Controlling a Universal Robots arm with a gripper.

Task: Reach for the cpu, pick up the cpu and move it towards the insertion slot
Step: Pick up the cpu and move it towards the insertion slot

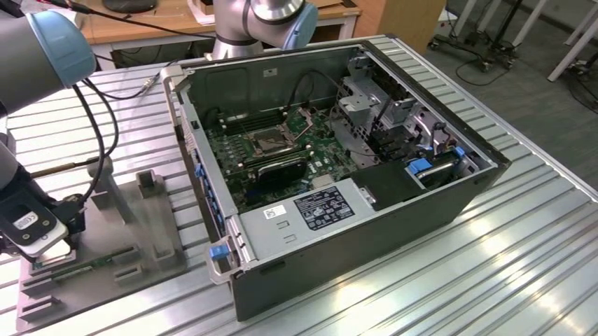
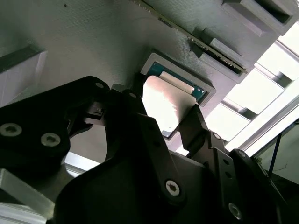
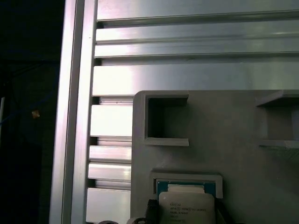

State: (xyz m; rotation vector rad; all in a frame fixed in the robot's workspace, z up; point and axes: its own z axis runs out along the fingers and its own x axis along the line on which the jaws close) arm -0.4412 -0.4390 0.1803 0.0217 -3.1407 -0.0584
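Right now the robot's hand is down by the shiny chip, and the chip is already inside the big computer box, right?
Not quite. The hand is down by the chip, but the chip is not inside the computer box. The first wrist view shows it sitting in a square pocket of the grey tray, which lies on the table outside the box.

— Any print you can make out?
— None legibly. In the first wrist view the cpu (image 3: 187, 208) carries faint lines, too small to read.
— And on the case?
— In the exterior view a black label (image 1: 323, 208) sits on the power supply (image 1: 280, 241), at five o'clock from the insertion slot (image 1: 268, 142). A smaller sticker (image 1: 276, 212) lies at its nine o'clock. Both are unreadable.
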